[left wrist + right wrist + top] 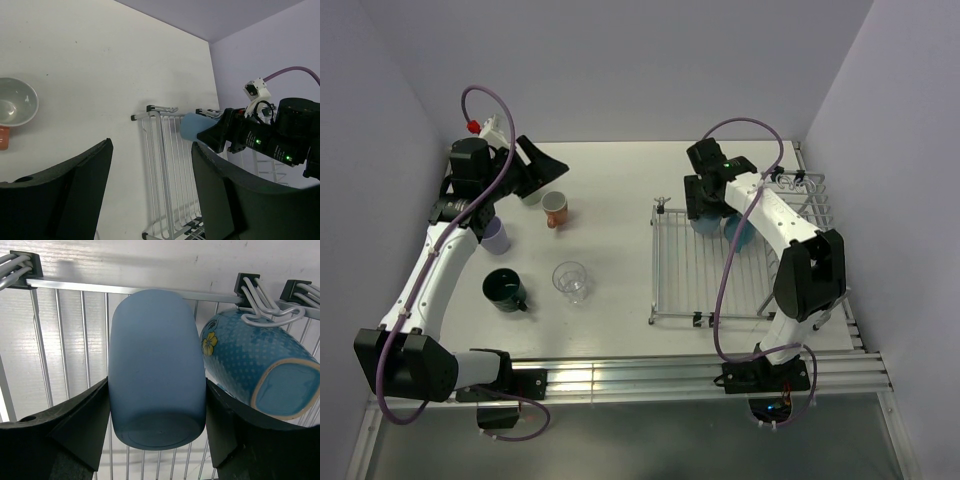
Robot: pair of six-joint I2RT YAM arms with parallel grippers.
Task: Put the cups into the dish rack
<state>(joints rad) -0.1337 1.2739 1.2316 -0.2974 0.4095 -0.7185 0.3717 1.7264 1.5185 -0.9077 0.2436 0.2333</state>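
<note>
From above, the right gripper point(706, 214) clasps a smooth light blue mug point(700, 229) over the 12 o'clock end of the wire dish rack point(685, 280). A glass tumbler point(571, 281), an orange mug point(556, 209) and a dark green mug point(504, 289) stand away at 9 o'clock. The left wrist view shows the left gripper point(150, 155) gaping, holding nothing. The right wrist view shows the held mug's long axis pointing to 12 o'clock with its flat base nearest the camera, and a dotted blue mug point(250, 365) lying tilted just beside it at 3 o'clock.

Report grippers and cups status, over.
Left gripper open, empty. Right gripper shut on light blue cup over dish rack, beside patterned blue cup. Orange mug, glass tumbler not yet loaded. Nothing in the way.
</note>
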